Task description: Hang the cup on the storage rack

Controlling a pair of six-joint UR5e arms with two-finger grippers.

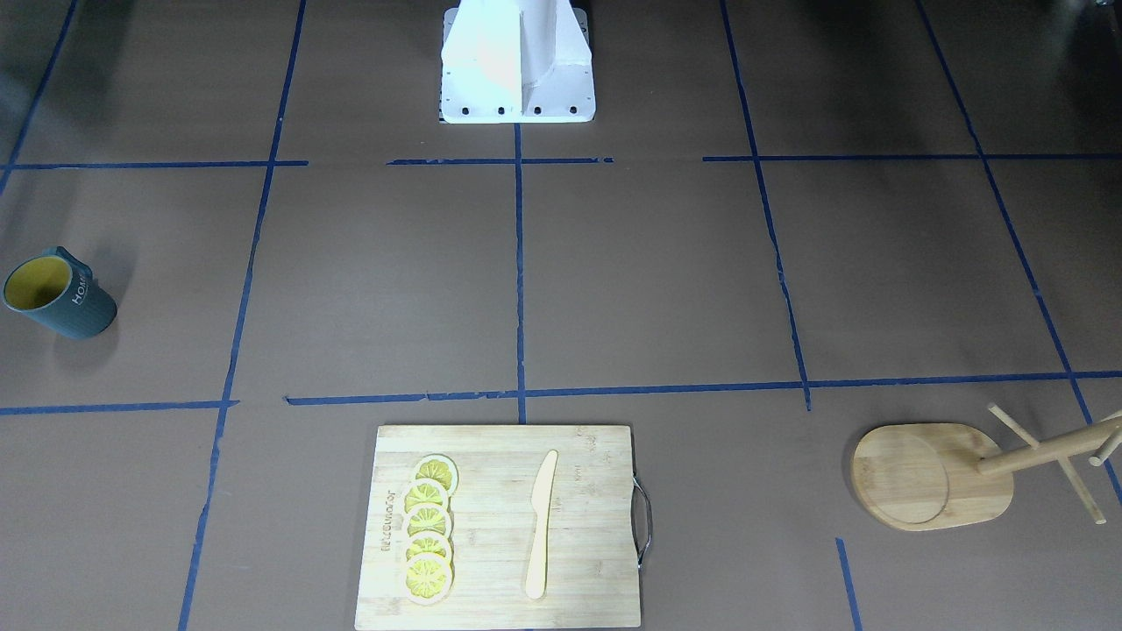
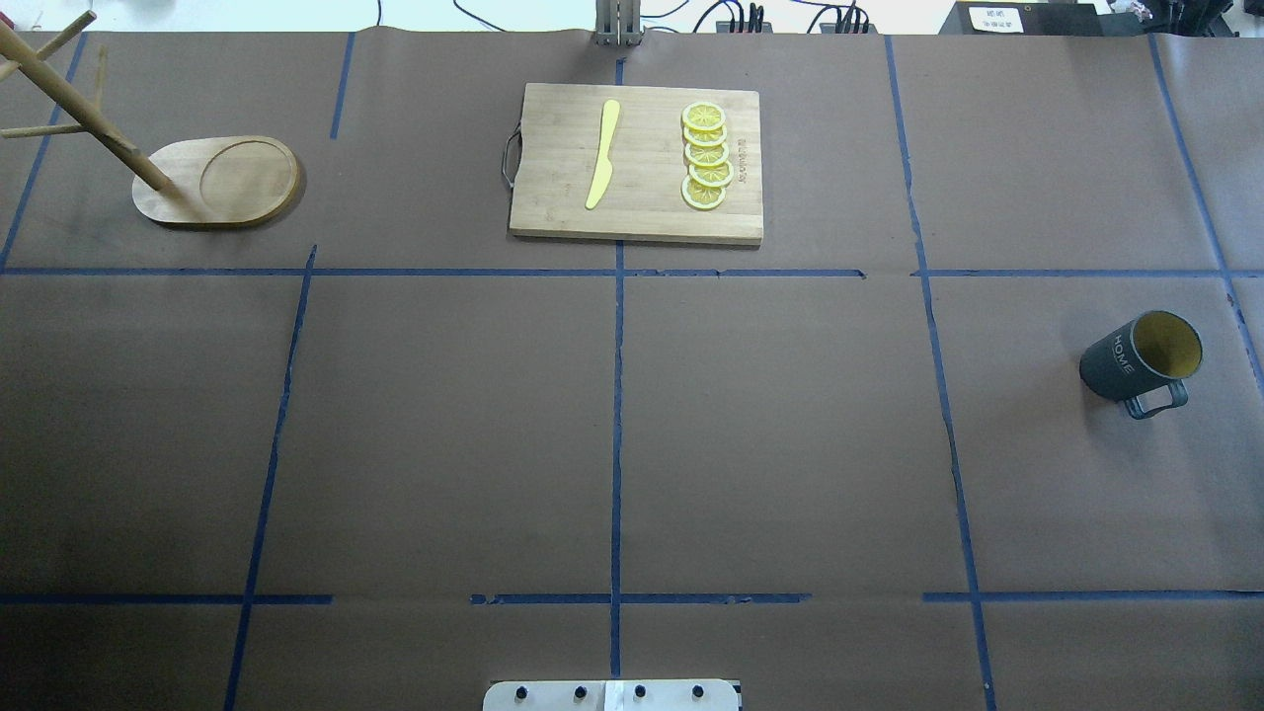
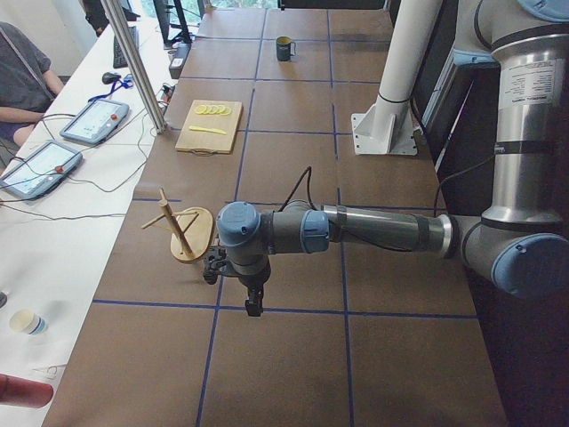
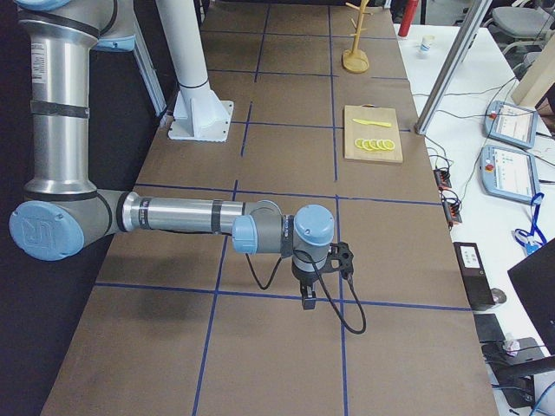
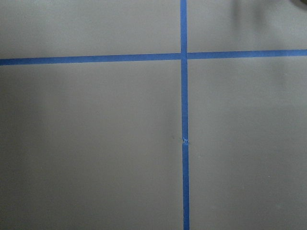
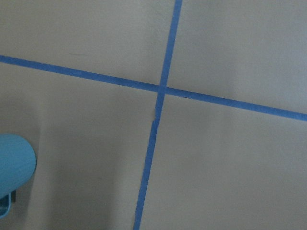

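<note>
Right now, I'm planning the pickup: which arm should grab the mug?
Right. The mug stands on the robot's right side; the right end effector hangs at that end, the left end effector at the opposite end near the rack.

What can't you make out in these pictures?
Rack: peg tops cut off by overhead view's left edge and front view's right edge.
Left tool, right tool: side views only, too small to tell open or shut.
Board lettering: too small to read.
</note>
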